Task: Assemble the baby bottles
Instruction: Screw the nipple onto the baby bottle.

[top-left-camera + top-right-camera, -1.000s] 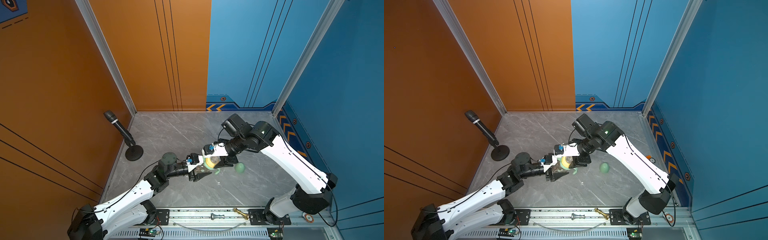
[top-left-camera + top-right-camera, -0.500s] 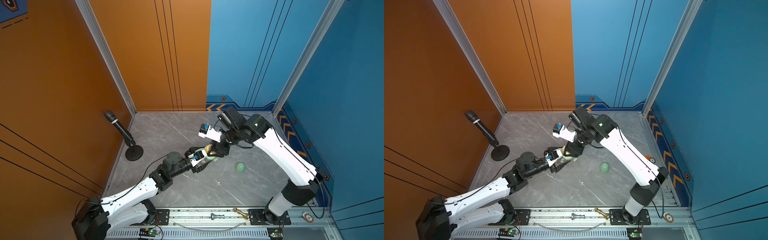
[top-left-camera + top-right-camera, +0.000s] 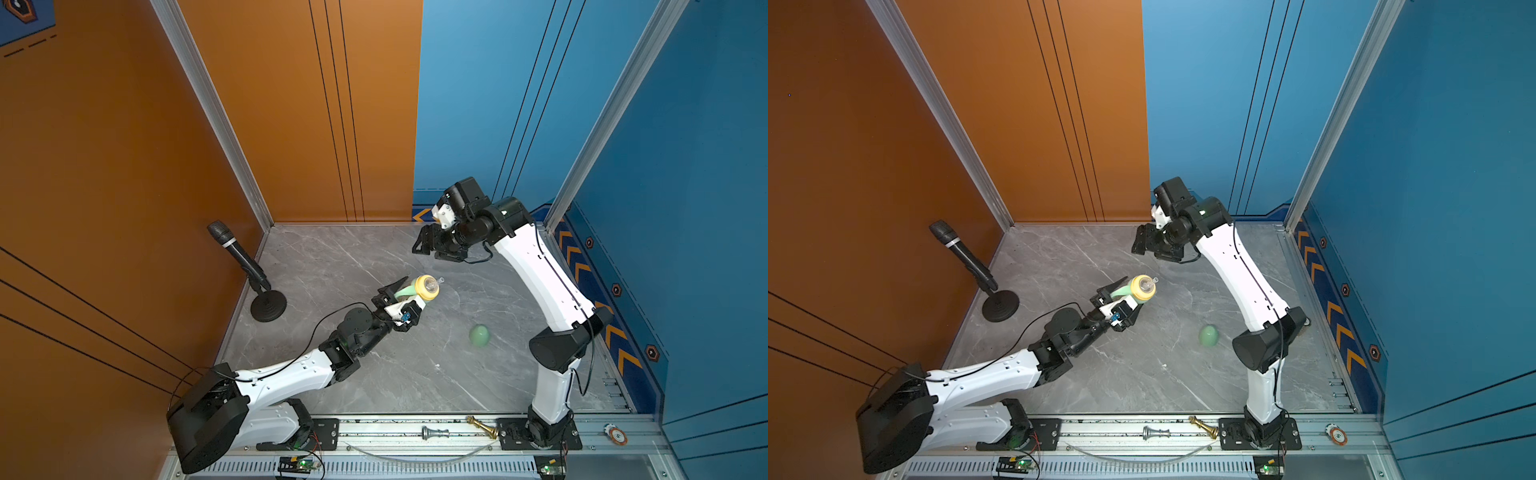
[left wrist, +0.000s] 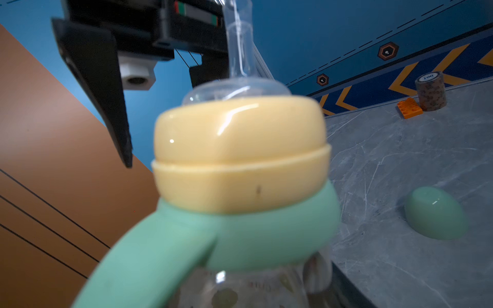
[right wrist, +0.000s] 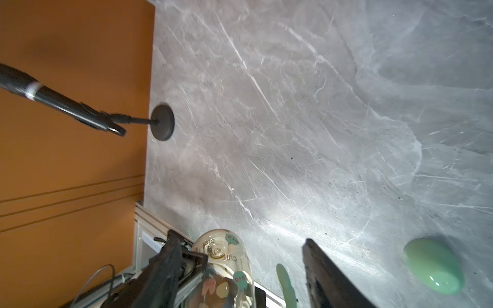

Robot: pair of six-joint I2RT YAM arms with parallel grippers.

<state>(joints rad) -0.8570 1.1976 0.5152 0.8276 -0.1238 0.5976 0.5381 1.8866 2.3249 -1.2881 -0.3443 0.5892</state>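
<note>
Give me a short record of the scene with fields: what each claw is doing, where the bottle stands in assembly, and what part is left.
left claw: shut on the baby bottle, held off the table
right claw: open, empty, raised apart from the bottle
bottle state: yellow collar with clear teat seated above the mint handle ring
part left: mint dome cap, lying loose on the grey table
bystanders: microphone; two chess pieces on the front rail
</note>
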